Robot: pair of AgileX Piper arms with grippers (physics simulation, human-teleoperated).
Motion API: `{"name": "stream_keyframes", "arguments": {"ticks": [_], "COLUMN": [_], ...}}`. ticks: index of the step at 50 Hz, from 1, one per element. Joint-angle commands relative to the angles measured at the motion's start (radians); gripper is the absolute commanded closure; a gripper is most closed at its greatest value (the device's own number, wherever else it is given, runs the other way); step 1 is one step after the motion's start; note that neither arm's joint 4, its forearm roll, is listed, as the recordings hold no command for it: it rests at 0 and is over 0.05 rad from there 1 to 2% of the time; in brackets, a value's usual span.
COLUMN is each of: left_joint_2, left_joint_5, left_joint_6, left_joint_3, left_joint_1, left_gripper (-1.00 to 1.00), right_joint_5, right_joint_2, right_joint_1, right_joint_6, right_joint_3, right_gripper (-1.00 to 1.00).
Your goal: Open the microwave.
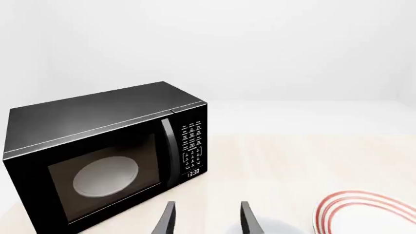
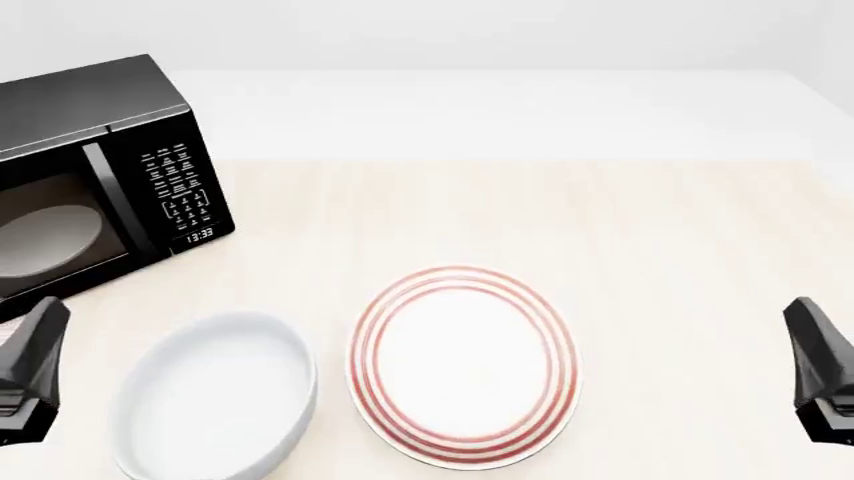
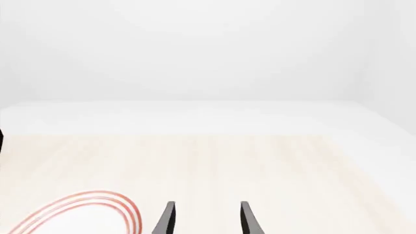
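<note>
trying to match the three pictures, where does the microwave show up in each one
Left wrist view: microwave fills the left half, door shut, beyond the open left claw.
Front view: microwave at the upper left, cut by the edge.
Right wrist view: just a dark sliver at the left edge.
Shared landmark: the red-ringed plate, also at and.

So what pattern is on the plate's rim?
Red concentric rings on the white plate, clearest in the front view.
</note>
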Motion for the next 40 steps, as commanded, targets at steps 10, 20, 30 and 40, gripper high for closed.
{"name": "stream_keyframes", "arguments": {"ticks": [10,20,30,40], "left_joint_2": [0.015,0.029,0.111,0.341], "left_joint_5": [-0.016,-0.023,-0.097,-0.223], "left_joint_6": [-0.004,0.022,-0.048,-0.027], "left_joint_3": [-0.002,-0.011,-0.055,-0.110], "left_joint_1": [-0.001,0.006,0.078,0.101], "left_gripper": [-1.00,-1.00,-1.00,-1.00], "right_joint_5": [0.001,0.006,0.010,0.007], "right_joint_2": [0.010,0.004,0.001,-0.001], "right_joint_1": [0.006,0.016,0.035,0.036], "right_joint_6": [0.006,0.001,-0.014,-0.014], "right_joint_3": [-0.004,-0.005,-0.002,-0.002], "right_gripper": [-1.00,-1.00,-1.00,-1.00]}}
